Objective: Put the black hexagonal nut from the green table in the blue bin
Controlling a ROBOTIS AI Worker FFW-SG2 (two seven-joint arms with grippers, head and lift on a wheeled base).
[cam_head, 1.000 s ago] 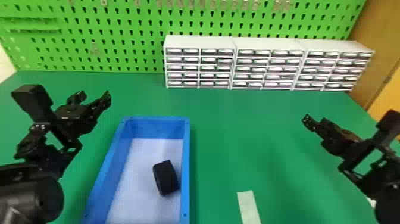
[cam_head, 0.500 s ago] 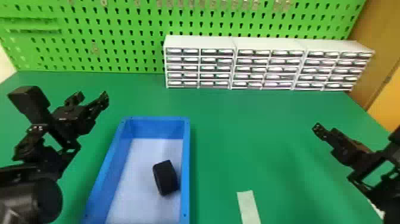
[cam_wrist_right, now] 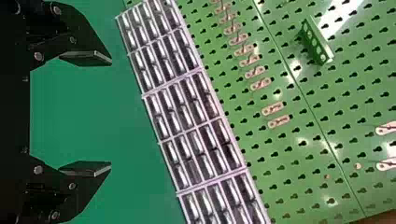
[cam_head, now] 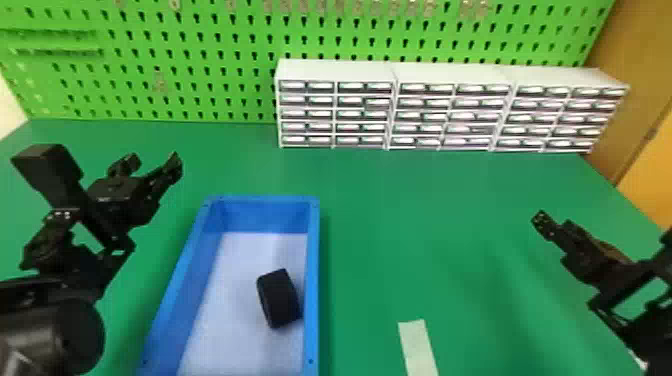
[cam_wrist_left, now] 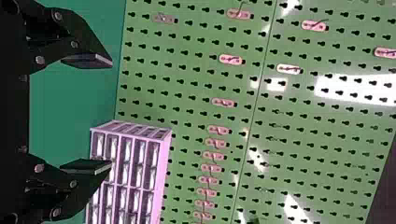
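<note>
The black hexagonal nut (cam_head: 279, 298) lies on the pale floor of the blue bin (cam_head: 313, 280), close to the bin's right wall. My left gripper (cam_head: 152, 162) is above the table to the left of the bin, clear of it; in its wrist view the left gripper (cam_wrist_left: 111, 114) stands open with nothing between the fingers. Well to the bin's right, over the green table (cam_head: 430, 215), is my right gripper (cam_head: 542, 225). The right wrist view has the right gripper (cam_wrist_right: 111, 114) open and holding nothing.
White drawer cabinets (cam_head: 450, 107) line the back of the table in front of a green pegboard (cam_head: 200, 65). A pale strip (cam_head: 418, 347) lies on the table at the front, right of the bin.
The right arm has moved outward to the right and somewhat nearer the front. My left gripper has shifted only slightly to the left. The nut and bin are unmoved.
</note>
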